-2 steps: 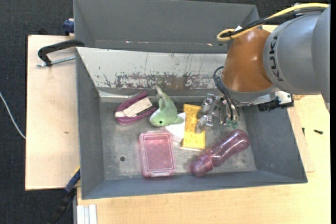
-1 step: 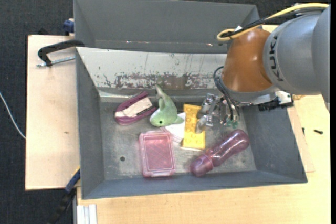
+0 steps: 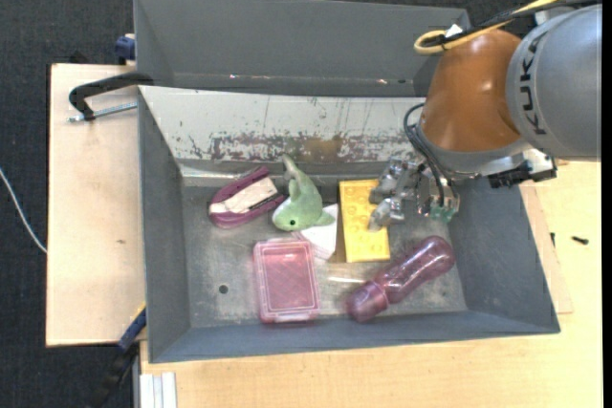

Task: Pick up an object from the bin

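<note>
Camera view: gripper (image 3: 402, 198) being held over yellow block's (image 3: 361, 223) three-o'clock edge, mid-bin; opening cannot be told, nothing seen gripped. Best being recentred toward nine o'clock, clear of purple bottle (image 3: 402, 277).

The grey metal bin (image 3: 163, 234) is streaked with rust-brown on its wall at 12 o'clock. At 7 o'clock a translucent pink rectangular plastic box (image 3: 285, 280) is seen; at 4 o'clock, a glossy purple elongated bottle (image 3: 402, 274). A yellow rectangular block (image 3: 361, 226) is shown near the centre, a pale green soft figure (image 3: 302, 205) at 11 o'clock, a purple oval case (image 3: 244, 198), topped pale pink, at 10 o'clock.
</note>
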Controlling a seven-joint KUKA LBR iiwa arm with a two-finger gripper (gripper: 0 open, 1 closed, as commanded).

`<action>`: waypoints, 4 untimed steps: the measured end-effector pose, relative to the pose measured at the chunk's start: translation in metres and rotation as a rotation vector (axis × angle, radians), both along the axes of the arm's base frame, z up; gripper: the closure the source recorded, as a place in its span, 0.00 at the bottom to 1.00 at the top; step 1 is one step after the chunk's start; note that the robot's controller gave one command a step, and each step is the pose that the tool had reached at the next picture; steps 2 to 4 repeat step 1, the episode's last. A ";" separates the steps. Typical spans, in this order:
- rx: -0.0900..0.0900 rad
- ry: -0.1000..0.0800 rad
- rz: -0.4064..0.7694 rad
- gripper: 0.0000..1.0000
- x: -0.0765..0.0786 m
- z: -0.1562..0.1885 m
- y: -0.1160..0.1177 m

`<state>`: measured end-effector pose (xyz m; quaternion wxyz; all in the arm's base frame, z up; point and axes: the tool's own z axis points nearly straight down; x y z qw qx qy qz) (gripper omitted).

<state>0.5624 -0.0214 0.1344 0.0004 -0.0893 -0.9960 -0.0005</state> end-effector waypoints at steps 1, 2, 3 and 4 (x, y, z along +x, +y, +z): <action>0.000 -0.002 -0.004 1.00 0.006 0.069 0.001; 0.000 -0.002 -0.004 1.00 0.006 0.069 0.001; 0.000 -0.002 -0.004 1.00 0.006 0.069 0.001; 0.000 -0.002 -0.004 1.00 0.006 0.069 0.001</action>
